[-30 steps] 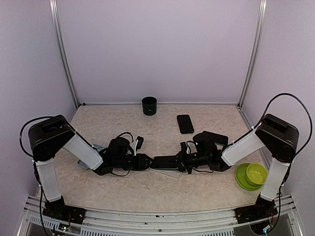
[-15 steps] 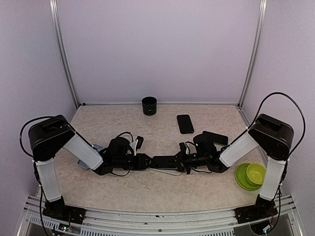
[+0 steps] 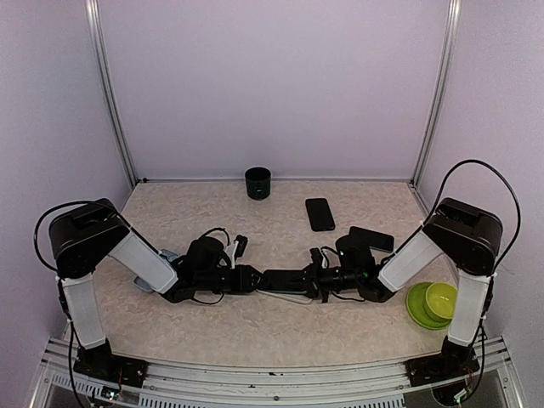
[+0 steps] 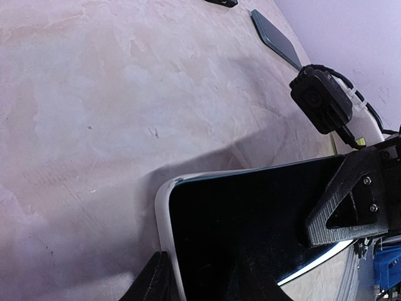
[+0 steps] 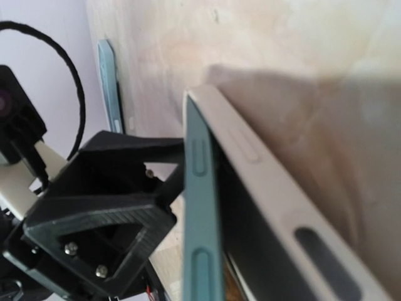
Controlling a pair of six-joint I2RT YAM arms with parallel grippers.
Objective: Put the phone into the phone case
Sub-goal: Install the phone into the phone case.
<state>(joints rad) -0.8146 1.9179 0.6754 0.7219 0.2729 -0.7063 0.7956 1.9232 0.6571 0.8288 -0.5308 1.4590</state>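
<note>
Glossy black glass with a teal edge — the phone (image 4: 250, 232) sits tilted in the pale phone case (image 5: 269, 194), one long side raised off its rim, at the middle of the table (image 3: 255, 327). The left gripper (image 3: 253, 279) is part open at the case's end. The right gripper (image 3: 308, 281) meets the other end — whether it grips, I cannot tell. Open tabletop runs to the near edge; a dark slab (image 3: 320, 214) lies well behind.

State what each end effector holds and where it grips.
The left end effector holds nothing, part open at one end of the phone and its white case; the right end effector grips the opposite end.
</note>
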